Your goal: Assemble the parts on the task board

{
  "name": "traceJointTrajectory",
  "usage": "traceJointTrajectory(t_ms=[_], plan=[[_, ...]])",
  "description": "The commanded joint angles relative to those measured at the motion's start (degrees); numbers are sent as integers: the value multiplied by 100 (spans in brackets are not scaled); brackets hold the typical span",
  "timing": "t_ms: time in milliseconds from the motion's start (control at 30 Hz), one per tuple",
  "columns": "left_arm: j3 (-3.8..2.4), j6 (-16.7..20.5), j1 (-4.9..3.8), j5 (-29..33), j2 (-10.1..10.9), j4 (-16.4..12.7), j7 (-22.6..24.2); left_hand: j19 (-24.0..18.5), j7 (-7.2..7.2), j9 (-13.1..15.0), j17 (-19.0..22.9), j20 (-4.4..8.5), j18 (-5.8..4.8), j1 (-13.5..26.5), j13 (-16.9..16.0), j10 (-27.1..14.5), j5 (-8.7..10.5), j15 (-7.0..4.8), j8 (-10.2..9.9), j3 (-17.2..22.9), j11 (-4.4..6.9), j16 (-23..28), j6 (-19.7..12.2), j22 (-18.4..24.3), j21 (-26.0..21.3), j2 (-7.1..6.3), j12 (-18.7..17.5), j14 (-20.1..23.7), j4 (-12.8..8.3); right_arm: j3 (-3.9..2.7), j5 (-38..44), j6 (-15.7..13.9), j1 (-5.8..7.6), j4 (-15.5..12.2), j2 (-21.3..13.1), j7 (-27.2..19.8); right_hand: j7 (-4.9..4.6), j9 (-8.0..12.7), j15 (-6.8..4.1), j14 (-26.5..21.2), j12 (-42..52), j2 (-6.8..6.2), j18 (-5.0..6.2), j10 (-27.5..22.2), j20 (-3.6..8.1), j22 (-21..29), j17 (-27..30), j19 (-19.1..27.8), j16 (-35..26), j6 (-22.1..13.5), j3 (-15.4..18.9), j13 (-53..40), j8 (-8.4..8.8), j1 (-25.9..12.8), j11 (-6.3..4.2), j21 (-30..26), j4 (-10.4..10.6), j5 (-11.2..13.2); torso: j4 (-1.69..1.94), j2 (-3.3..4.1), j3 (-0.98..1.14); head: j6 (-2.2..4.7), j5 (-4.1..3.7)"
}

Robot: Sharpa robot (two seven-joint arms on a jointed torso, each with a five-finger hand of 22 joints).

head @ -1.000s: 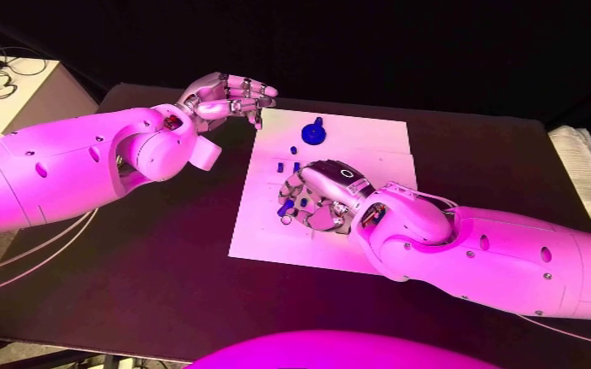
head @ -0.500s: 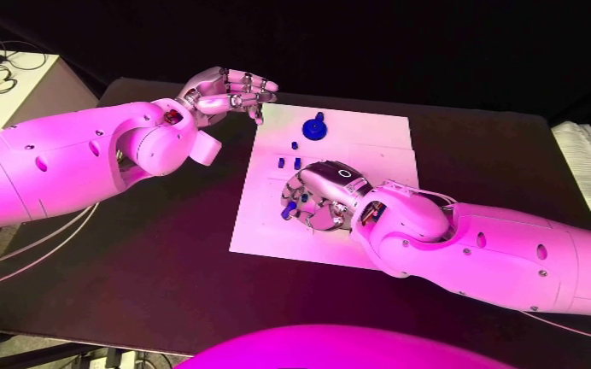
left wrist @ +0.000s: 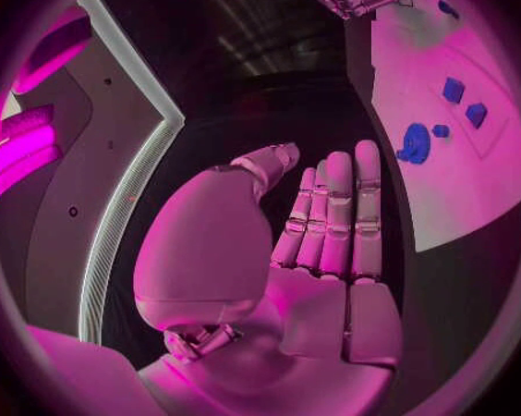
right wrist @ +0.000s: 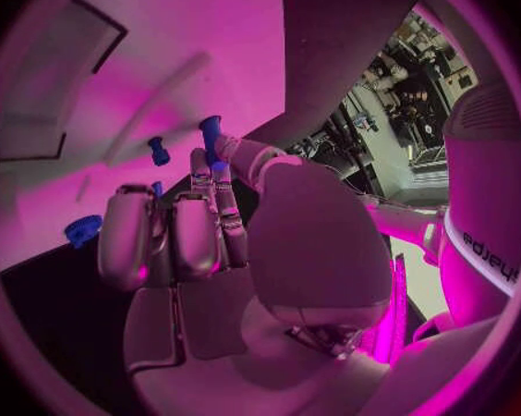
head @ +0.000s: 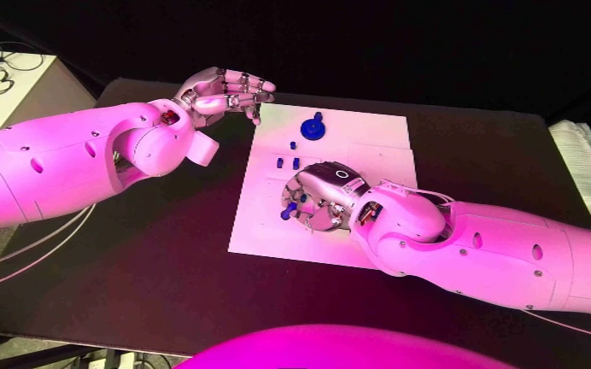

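Note:
The white task board (head: 370,143) lies in the middle of the black table. My right hand (head: 323,198) hovers low over the board's left half and pinches a small blue peg (head: 287,213) between thumb and finger; the peg (right wrist: 210,134) also shows at the fingertips in the right wrist view. A round blue part (head: 315,131) stands near the board's far edge, with three small blue pieces (head: 289,163) a little nearer. My left hand (head: 228,96) is raised off the board's far left corner, holding nothing, its fingers (left wrist: 335,217) stretched out.
The left wrist view shows the board (left wrist: 468,185) with the round blue part (left wrist: 417,143) and two square blue pieces (left wrist: 464,102). A pale box (head: 31,87) stands beyond the table's left end. Bare black tabletop (head: 160,249) surrounds the board.
Almost nothing differs. My right hand keeps its pinch on the blue peg and has shifted only slightly over the board. The left hand stays raised in the same place.

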State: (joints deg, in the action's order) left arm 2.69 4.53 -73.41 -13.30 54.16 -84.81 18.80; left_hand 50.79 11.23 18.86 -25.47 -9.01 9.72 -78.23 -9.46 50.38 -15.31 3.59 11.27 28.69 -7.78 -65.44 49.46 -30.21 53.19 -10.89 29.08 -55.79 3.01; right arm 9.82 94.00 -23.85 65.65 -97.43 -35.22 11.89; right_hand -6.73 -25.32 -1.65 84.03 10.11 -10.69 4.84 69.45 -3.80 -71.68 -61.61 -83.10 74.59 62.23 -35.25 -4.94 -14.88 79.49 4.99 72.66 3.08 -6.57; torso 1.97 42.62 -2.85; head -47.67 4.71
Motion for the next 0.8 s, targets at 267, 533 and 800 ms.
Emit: traceJointTrajectory(t_ms=[267,533,800], plan=[[-3,-93,0,35,10,-15,16,49,4,-5,-4,5,84,-25,5,-27,-25,4,29,-19,0,29,-48,5,-27,18,27,13,3,8,245,178,-23,41,31,80,6,-8,-34,94,5,101,-38,276,8,13,21,-4,-8,47,-39,-51,-27,58,-234,-42,-13,-10,2,0,-8,-11,-22],[-3,-95,0,35,8,-16,13,49,4,-5,-4,5,84,-25,5,-27,-25,4,29,-19,0,29,-48,5,-27,18,27,13,3,34,2,137,-25,100,108,-241,-179,90,168,-57,-476,-371,95,-354,-159,595,416,318,-239,-463,104,88,324,-411,8,-688,80,-83,0,-6,-3,-22,-24],[-3,-106,0,35,15,-17,-2,53,4,-8,-6,3,84,-23,11,-34,-26,4,31,-24,-1,31,-55,13,-37,23,29,13,15,51,-28,-27,-25,114,93,-334,-231,150,220,-224,-498,-468,170,-603,-227,899,711,495,-416,-619,316,101,471,-458,65,-1048,104,-131,3,-11,-5,-18,-39]])
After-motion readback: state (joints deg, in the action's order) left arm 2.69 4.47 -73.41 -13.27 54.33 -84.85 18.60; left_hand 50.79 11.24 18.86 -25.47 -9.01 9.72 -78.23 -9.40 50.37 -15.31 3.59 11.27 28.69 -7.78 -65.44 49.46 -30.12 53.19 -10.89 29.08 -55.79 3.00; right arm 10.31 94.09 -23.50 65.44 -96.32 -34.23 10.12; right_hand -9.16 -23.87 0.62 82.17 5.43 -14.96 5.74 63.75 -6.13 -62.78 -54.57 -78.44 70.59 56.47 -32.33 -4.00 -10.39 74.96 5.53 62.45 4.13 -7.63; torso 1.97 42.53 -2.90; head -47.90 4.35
